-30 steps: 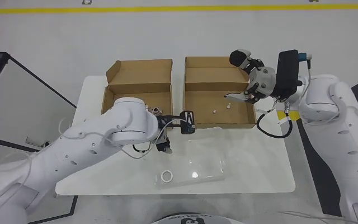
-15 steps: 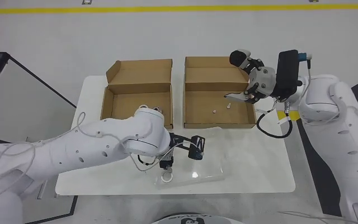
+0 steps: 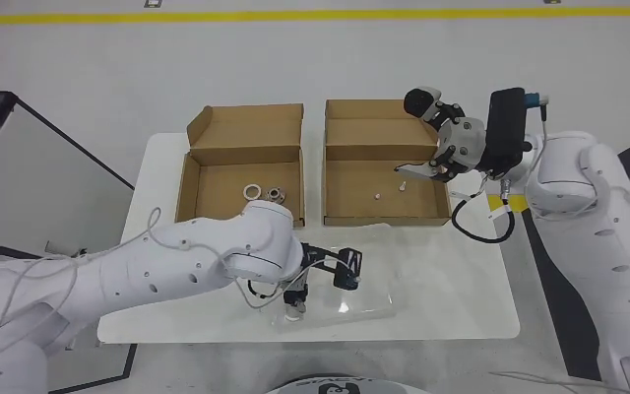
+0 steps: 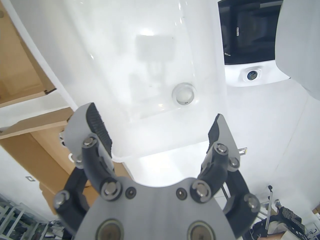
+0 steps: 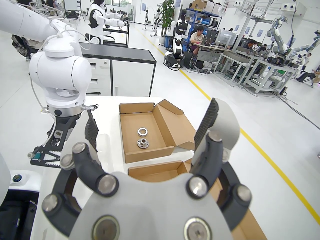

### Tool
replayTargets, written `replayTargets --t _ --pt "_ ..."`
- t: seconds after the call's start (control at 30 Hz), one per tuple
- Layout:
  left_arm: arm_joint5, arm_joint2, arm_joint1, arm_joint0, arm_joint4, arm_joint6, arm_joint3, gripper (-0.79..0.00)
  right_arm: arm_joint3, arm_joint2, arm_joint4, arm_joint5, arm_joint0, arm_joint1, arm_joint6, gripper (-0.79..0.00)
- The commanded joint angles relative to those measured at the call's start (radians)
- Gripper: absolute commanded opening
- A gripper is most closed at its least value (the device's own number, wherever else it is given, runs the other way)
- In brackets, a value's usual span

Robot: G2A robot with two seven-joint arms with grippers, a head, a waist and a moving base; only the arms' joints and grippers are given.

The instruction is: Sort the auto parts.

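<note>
L gripper (image 4: 154, 112) agape, near white ring (image 4: 175, 94)

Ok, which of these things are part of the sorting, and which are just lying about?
Job: white ring in the clear tray; metal ring and flanged hub in the left box; two small parts in the right box; left gripper, open above the tray.
Just about: yellow floor line; black-topped cabinet; potted plant.
</note>
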Motion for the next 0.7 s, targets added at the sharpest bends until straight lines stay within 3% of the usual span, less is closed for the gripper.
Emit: replayTargets --t 0.0,0.3,0.4,0.67 --pt "-0.008 0.000 -0.003 0.016 0.010 0.009 0.010 0.000 0.000 0.000 0.000 0.000 0.000 0.000 0.000 0.000" --pt "-0.034 0.000 -0.025 0.064 0.066 0.035 0.051 -0.012 0.000 0.000 0.000 0.000 0.000 0.000 0.000 0.000" --pt "-0.035 0.000 -0.035 0.085 0.096 0.036 0.069 -0.151 0.000 0.000 0.000 0.000 0.000 0.000 0.000 0.000" --pt "-0.062 0.000 -0.053 0.140 0.134 0.062 0.118 -0.314 0.000 0.000 0.000 0.000 0.000 0.000 0.000 0.000"
